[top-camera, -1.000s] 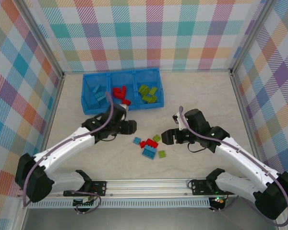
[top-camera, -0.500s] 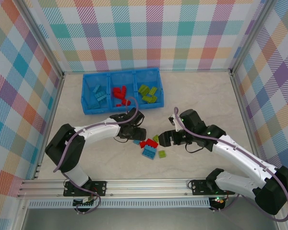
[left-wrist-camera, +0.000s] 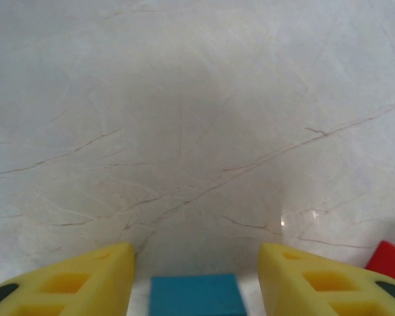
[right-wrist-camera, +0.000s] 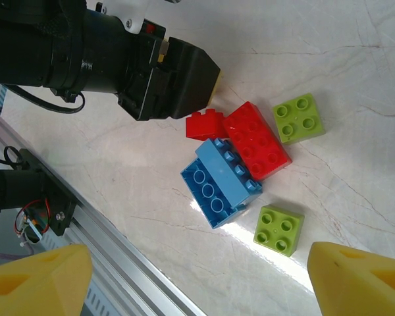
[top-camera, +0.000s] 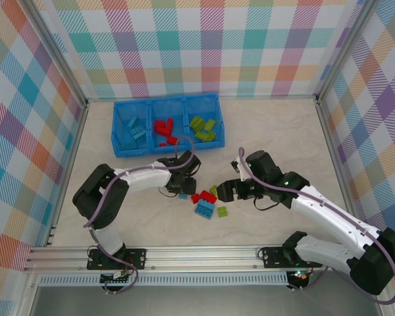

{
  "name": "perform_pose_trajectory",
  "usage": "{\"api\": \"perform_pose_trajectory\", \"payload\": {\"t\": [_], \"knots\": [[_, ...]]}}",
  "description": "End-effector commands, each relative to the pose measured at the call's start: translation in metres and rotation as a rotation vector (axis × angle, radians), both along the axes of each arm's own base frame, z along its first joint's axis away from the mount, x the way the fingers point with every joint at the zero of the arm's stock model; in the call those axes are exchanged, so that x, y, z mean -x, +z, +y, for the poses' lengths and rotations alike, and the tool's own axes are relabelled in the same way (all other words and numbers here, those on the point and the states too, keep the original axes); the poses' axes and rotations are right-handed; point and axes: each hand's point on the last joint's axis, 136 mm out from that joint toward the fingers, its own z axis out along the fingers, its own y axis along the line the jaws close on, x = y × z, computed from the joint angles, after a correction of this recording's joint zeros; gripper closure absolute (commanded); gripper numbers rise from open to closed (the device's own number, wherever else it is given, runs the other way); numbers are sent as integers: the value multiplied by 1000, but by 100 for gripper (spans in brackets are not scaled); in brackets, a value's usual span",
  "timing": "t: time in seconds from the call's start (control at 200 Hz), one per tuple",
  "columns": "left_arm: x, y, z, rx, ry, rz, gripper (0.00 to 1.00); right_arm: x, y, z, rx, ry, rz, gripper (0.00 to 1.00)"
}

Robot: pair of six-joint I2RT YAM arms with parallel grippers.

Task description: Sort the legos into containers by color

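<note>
The left fingers (left-wrist-camera: 72, 283) sit low on the bench (left-wrist-camera: 184, 99), one on each side of a small blue brick (left-wrist-camera: 197, 296). Slim gaps show on both sides, so they are spread and not yet pinching it. Just beside lies a loose cluster: a red brick (right-wrist-camera: 257, 139) touching a smaller red piece (right-wrist-camera: 204, 124) and a larger blue brick (right-wrist-camera: 220, 191), with a lime green square (right-wrist-camera: 298, 118) and a second green square (right-wrist-camera: 279, 229) close by. The right fingers (right-wrist-camera: 39, 280) hang wide apart above this cluster, grasping nothing. At the far side the blue tray (top-camera: 164, 149) holds blue legos (top-camera: 135, 128) in its left compartment, red legos (top-camera: 163, 128) in the middle and green legos (top-camera: 203, 128) on the right.
</note>
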Motion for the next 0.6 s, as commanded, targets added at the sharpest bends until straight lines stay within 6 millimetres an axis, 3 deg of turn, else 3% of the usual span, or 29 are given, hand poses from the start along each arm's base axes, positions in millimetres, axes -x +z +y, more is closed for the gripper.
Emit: {"api": "perform_pose_trajectory", "payload": {"t": [0.0,0.135,0.24,0.41,0.5,0.595], "knots": [[14,-1,10,-13,26,9,52,-1,5,-1,3,-13,-8,13],[17,5,14,8,56,-9,57,-3,6,-1,10,-19,-15,10],[18,9,16,22,71,-22,57,-2,6,2,4,-6,-7,0],[24,9,15,29,59,6,36,-1,6,4,-1,1,0,0],[26,3,15,21,54,18,39,-3,6,3,-1,-9,-5,0],[27,-3,18,3,58,26,48,-5,8,3,-8,-21,-12,0]]}}
